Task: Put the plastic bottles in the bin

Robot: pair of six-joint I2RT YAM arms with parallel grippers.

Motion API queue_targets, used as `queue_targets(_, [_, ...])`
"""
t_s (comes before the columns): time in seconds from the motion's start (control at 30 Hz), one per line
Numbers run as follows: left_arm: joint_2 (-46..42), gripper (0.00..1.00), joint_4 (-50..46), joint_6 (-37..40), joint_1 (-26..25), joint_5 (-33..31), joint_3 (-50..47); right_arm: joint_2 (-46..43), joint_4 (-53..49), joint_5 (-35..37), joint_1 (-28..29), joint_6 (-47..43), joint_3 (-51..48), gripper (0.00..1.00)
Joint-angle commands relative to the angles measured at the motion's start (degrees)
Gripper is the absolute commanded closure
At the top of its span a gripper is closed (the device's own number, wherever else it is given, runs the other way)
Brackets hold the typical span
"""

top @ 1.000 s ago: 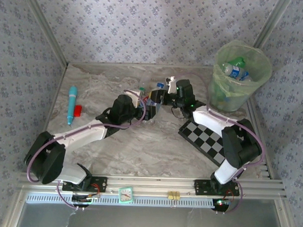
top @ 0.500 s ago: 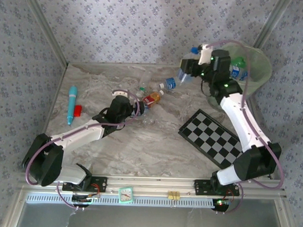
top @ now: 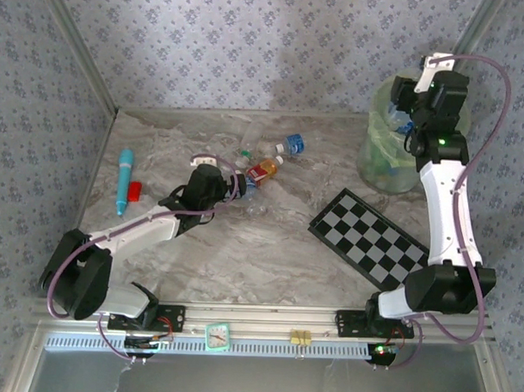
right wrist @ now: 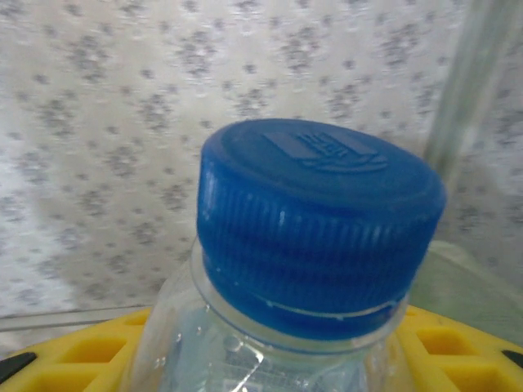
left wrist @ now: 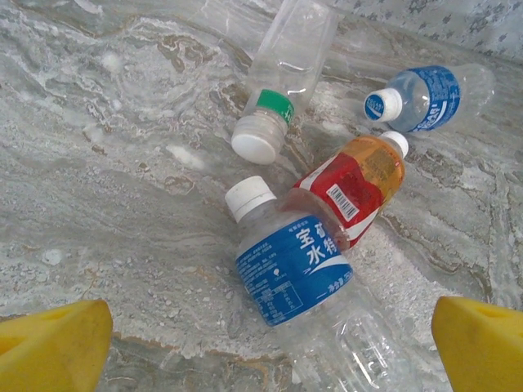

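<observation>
Marbled grey table [top: 243, 255], walled in by flowered paper, carries four loose bottles [left wrist: 294, 269] that we count in the left wrist view. Two are blue-labelled, one is a clear green-band bottle [left wrist: 282, 82], and one is a red bottle [left wrist: 355, 184]. All four lie on their sides. The red bottle touches the nearer blue-labelled one, and the other two lie just beyond. From above, the same cluster sits mid-table toward the back. There the clear ones melt into the marble, so there may be a fifth that we cannot make out.

A further one, the blue-cap bottle [right wrist: 319, 220], stands upright between the yellow fingers [right wrist: 82, 351] of the right gripper [right wrist: 270, 347], which is clamped on its body. The top view places that raised arm over the bin [top: 379, 161] at the back right corner. Green and pale shapes show through the bin wall, though we cannot count them.

The left gripper [left wrist: 261, 347] hangs low over the cluster with its jaws spread wide and nothing between them. The nearest blue-labelled bottle lies between its two yellow tips without touching either.

The top view adds what the wrist cameras leave out:
- one turquoise pen [top: 125, 181] near the left wall
- one small red piece [top: 135, 190] just beside the pen
- one checkerboard [top: 368, 238] lying flat in front of the bin
- one small clock [top: 217, 335] on the front rail
</observation>
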Motion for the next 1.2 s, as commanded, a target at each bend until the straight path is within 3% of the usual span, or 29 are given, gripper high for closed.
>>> queue_targets(0.0, [-0.01,0.0,0.96,-0.85,0.28,0.3,-0.43,2.62,-3.11,7.5,-1.62,-4.98,4.31,0.5])
queue_targets(0.33, [1.7,0.0,1.47,-0.66,0.38,2.37,1.58,11.21,-13.66,4.16,-10.11,-0.2,11.23,0.51])
queue_targets(0.57, [1.92,0.0,1.09,-1.29,0.47,2.01,1.32,18.62,-25.64,1.86,-11.34,1.52,19.39,0.51])
queue_targets(0.83, [1.89,0.0,0.34,-1.03,0.77,2.23,1.46,21.96,-30.78,0.66,-12.31,4.91,21.72,0.48])
queue_targets(0.93, [2.04,0.0,0.42,-1.19,0.89,2.32,1.37,22.15,-31.02,1.3,-12.31,6.01,21.69,0.39])
queue_targets(1.07, [2.28,0.0,0.58,-1.2,0.9,3.12,1.62,21.91,-30.41,2.67,-11.97,6.13,22.21,0.12])
queue_targets(1.1, [2.21,0.0,0.56,-1.12,0.85,3.31,1.57,21.75,-30.16,3.23,-11.81,6.12,22.49,0.02])
queue_targets(1.17, [2.06,0.0,0.43,-1.03,0.9,3.4,1.68,21.08,-29.72,4.66,-11.61,5.94,23.38,0.0])
